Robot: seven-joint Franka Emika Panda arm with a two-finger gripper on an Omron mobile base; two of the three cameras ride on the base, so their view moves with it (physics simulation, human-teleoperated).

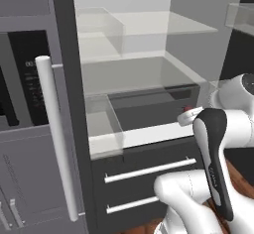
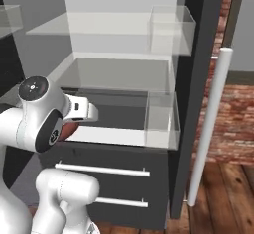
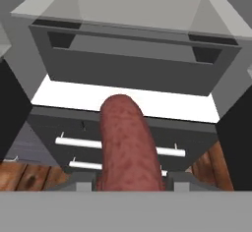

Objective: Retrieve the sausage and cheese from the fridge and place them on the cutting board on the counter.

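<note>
Claw [image 3: 130, 179] grips the sausage [image 3: 129, 142], at 6 o'clock of the open fridge [image 1: 69, 104]; next I carry it to the cutting board.

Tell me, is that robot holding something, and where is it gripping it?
Yes, the sausage. Its fingers clamp it at its near end; the rest sticks out toward the fridge.

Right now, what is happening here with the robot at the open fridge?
The white arm holds the sausage between its jaws, in front of the open fridge. In the hand view the reddish-brown link sticks out from the gripper toward the fridge's lower shelf, above the two drawers. The cheese and the cutting board are not seen, so the sausage has not yet reached the board.
</note>
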